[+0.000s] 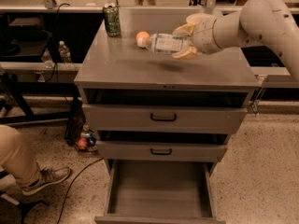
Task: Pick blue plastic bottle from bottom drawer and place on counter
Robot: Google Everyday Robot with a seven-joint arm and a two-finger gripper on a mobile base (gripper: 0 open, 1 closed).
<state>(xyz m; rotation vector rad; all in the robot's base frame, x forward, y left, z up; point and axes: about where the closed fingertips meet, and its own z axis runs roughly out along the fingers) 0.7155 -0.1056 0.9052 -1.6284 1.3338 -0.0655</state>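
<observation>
My gripper (pixel 187 42) is shut on the blue plastic bottle (pixel 164 44), a clear bottle with a pale label, held on its side above the middle of the counter (pixel 140 64). The bottle's cap end points left, close to an orange fruit (pixel 141 38). Its shadow falls on the counter below it. The white arm (pixel 252 20) comes in from the upper right. The bottom drawer (pixel 159 192) is pulled open at the base of the cabinet and its grey floor is bare.
A green drink can (pixel 111 20) stands at the counter's back left corner. Two shut grey drawers with black handles (pixel 163 118) sit above the open one. A person's leg and shoe (pixel 28 169) are at the lower left. A water bottle (pixel 64 51) stands on a shelf at the left.
</observation>
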